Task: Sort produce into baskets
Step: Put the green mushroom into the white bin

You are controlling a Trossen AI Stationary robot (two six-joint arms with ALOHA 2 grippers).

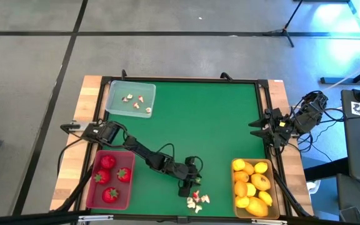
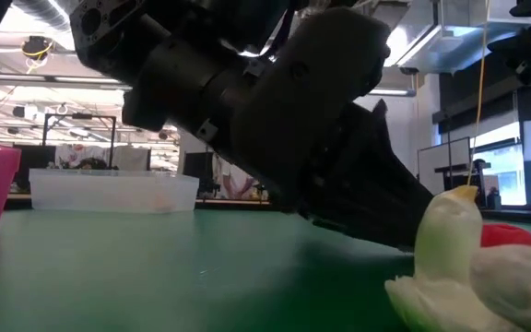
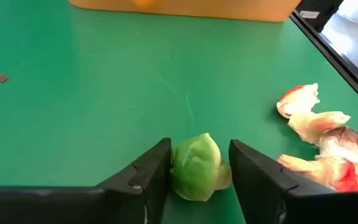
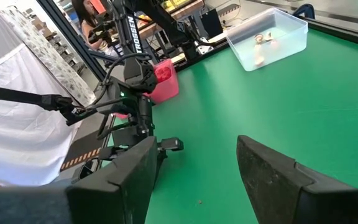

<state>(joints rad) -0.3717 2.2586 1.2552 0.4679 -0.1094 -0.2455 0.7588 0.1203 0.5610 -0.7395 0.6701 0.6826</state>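
Observation:
My left gripper (image 1: 192, 181) is low over the green mat near the front edge, shut on a small pale green bit of produce (image 3: 194, 167). A pile of white-and-red bits (image 1: 197, 200) (image 3: 325, 134) lies just beside it. Four tomatoes lie in the pinkish-red basket (image 1: 91, 187) at the front left. Lemon-like ovals fill the tan-yellow basket (image 1: 235, 201) at the front right. The clear basket (image 1: 112, 100) at the far left holds a few small bits. My right gripper (image 4: 194, 165) waits open at the table's right edge (image 1: 262, 128), holding nothing. My left gripper pinches the pale green bit by its two sides (image 3: 178, 168) between its two fingers. One finger (image 3: 157, 168) lies against it; the other (image 3: 247, 171) meets its small flap. The fingers slant down from the table's left side. The bit rests on the mat.
The middle and far right of the green mat (image 1: 211, 119) are bare. A raised black frame (image 1: 186, 80) runs round the mat. In the low view a pale bit (image 2: 450, 249) stands close in front, with the clear basket (image 2: 113, 192) behind.

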